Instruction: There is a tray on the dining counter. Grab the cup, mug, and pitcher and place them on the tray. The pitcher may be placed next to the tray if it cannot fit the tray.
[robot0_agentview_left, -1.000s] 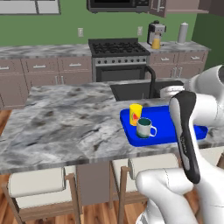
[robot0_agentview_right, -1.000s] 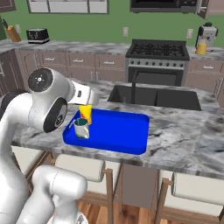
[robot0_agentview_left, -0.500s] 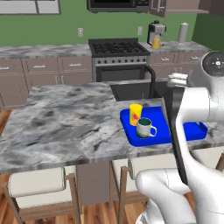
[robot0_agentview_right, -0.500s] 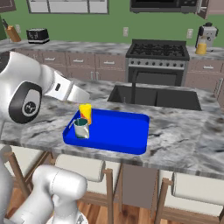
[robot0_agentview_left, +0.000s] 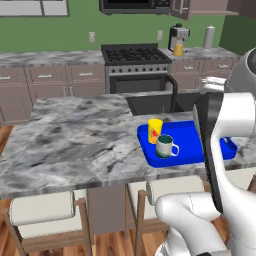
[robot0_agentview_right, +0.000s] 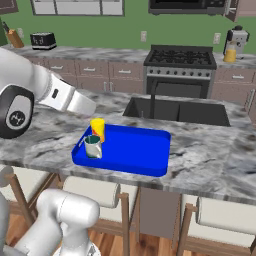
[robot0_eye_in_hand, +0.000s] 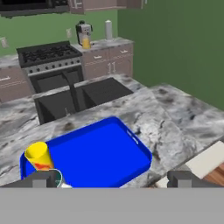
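On the marbled table (robot0_agentview_left: 75, 135) we see the blue tray (robot0_agentview_left: 185, 137) holding two vessels at its left end. The yellow cup (robot0_agentview_left: 155, 130) stands upright, and the teal-lined mug (robot0_agentview_left: 165, 146) sits just beside it at five o'clock, apparently empty. The pitcher (robot0_agentview_left: 178, 48), orange inside, waits on the far worktop (robot0_agentview_left: 197, 51) under a coffee machine (robot0_agentview_left: 177, 35), at one o'clock from the tray. Our hand (robot0_eye_in_hand: 111, 178) hovers spread wide, holding nothing.
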